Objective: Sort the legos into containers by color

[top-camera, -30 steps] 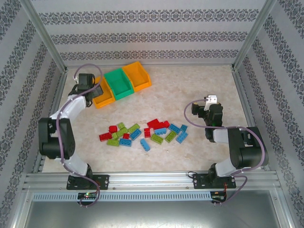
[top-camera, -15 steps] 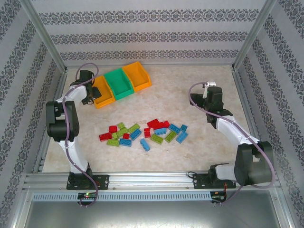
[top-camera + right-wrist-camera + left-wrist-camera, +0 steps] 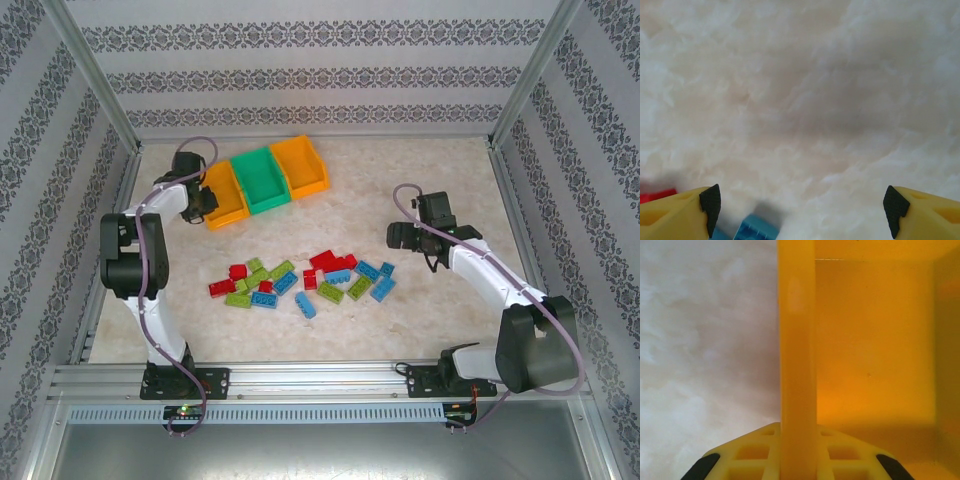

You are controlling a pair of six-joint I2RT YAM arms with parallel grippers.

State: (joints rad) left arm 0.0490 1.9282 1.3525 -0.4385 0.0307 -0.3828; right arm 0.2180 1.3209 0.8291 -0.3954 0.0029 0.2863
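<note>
three containers [image 3: 265,180] sit far left on the table [image 3: 420,170]; left gripper [image 3: 797,466] pinches the leftmost orange bin [image 3: 224,203] (seemingly its outer wall), right gripper [image 3: 802,202] spread wide beside the legos [image 3: 300,278] mid-table.

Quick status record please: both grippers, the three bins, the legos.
left gripper: shut on the wall of the left orange bin
right gripper: open, holding nothing, over the table by the pile's right end
bins: left orange bin, green bin, right orange bin in a row, far left; no bricks seen inside
legos: red, blue and green, loose in a pile mid-table
sorted: none yet
</note>
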